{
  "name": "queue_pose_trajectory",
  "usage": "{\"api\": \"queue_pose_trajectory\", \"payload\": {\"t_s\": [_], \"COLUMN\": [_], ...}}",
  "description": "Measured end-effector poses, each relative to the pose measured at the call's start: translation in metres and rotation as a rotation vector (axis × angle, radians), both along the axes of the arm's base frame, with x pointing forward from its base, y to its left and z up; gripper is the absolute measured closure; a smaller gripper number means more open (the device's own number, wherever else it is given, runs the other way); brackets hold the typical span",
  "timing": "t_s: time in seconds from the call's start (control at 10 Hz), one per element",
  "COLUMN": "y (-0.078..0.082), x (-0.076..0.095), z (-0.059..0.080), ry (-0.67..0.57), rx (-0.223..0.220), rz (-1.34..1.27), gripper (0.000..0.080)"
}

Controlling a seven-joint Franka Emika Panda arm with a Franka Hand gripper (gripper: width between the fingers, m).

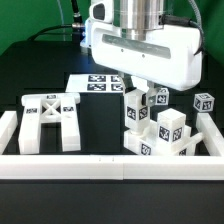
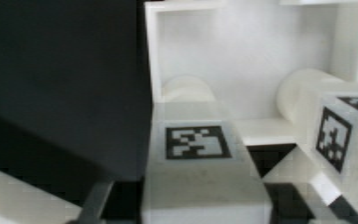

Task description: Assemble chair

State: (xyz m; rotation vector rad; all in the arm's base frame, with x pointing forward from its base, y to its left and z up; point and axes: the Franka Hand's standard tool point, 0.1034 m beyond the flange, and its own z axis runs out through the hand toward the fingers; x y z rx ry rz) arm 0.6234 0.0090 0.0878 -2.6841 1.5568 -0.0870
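Black matte surface [image 1: 100, 120], the largest thing in view. It is hemmed by long white border rails [image 1: 100, 166] along the near edge and both ends.

Gripper [image 1: 143, 97]: bulky white housing, hanging over the surface on the exterior view's right of the X-braced frame [image 1: 50, 122]. It is higher than the frame, with its dark fingers pointing down into the pile of loose parts.

X-braced frame: white, lying flat on the surface, with tags on its upper face. It sits well apart from the gripper.

Heap of chair parts [image 1: 165, 132]: white blocky pieces with black-and-white tags, crowded together on the exterior view's right of the frame. They lie against the rail at that end, some upright and some tipped.

Marker board [image 1: 100, 82]: thin and white, flat on the surface. It lies behind the frame and toward the exterior view's right of it, near the gripper.

Tagged block [image 1: 135, 108] [image 2: 197, 150]: at the side of the heap nearest the frame, directly under the gripper. In the wrist view it lies between the two fingers [image 2: 105, 200], tag facing the camera. The fingers are spread either side of it; they press on it.

Second tagged part [image 2: 348, 130]: just beside the block, on its side away from the frame.

Small post [image 1: 205, 103]: upright, tagged, at the end of the heap farthest from the frame.
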Motion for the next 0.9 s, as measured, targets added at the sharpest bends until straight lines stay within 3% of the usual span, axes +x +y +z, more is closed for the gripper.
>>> {"api": "queue_pose_trajectory", "payload": {"t_s": [0.5,0.6,0.7,0.8,0.9], "y": [-0.0019,-0.0015,-0.0013,-0.0014,-0.0014], "x": [-0.0002,-0.0003,-0.0004,-0.0005,-0.001], "z": [-0.0004,-0.0007,-0.001,-0.0012,-0.0016], "ry": [0.003,0.004,0.004,0.004,0.006], "rx": [0.045,0.045,0.044,0.041,0.037], "rz": [-0.378,-0.383,-0.363,-0.325,-0.271], "gripper": [0.0508,0.0435,0.0435,0.0253,0.0253]}}
